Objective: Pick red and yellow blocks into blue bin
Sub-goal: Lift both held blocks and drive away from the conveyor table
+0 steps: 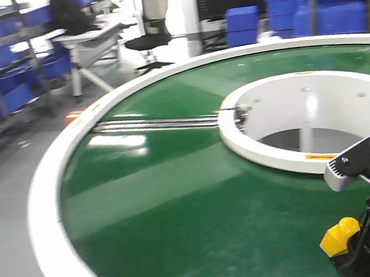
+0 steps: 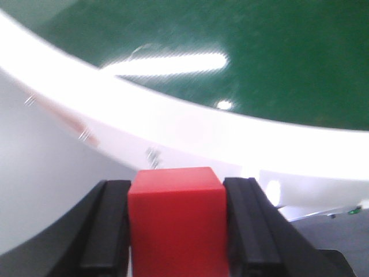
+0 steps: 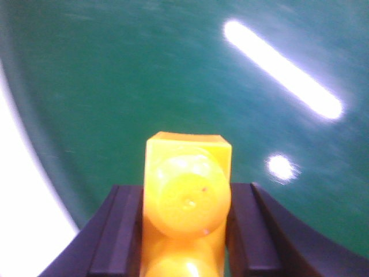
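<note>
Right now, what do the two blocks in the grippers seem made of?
Red cube in the left gripper: matte, even colour with no highlights; painted wood, foam or dull plastic, cannot tell which. Yellow studded brick in the right gripper: likely glossy moulded plastic, judging by bright reflections on its rounded stud.

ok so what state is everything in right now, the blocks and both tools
red cube, clamped in the left tool, white rim behind it
yellow brick, clamped in the right tool, studs facing the wrist camera, green belt behind it
left tool, shut on the red cube
right tool, shut on the yellow brick
</note>
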You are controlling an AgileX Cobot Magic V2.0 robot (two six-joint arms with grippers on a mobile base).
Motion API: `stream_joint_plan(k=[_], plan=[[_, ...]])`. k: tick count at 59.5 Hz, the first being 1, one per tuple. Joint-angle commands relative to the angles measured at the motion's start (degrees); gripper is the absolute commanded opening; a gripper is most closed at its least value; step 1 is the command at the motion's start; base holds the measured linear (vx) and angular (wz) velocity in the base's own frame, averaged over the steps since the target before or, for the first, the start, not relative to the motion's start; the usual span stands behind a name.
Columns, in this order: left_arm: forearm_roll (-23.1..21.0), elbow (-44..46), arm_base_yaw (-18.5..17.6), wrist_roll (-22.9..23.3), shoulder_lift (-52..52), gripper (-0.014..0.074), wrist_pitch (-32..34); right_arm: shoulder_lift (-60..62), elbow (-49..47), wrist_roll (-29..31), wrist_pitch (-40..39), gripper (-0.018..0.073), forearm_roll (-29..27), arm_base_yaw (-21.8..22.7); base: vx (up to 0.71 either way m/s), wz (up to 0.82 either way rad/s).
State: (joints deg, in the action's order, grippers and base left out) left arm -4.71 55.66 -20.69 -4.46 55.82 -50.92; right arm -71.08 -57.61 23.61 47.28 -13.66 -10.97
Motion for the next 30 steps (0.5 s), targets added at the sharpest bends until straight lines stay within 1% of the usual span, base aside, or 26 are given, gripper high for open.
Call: stream_joint_plan(k=[1,30], plan=[[-0.6,1.4,-0.3,0.1,-0.9,0.0235,3.7,1.4,-1.5,0.5,-2.6,0.0244,-0.5,0.2,-0.12,0.48],[-0.6,1.4,-0.3,0.1,-0.9,0.0235,3.7,1.4,-1.5,0.5,-2.6,0.0244,-0.5,0.2,-0.13,0.51]])
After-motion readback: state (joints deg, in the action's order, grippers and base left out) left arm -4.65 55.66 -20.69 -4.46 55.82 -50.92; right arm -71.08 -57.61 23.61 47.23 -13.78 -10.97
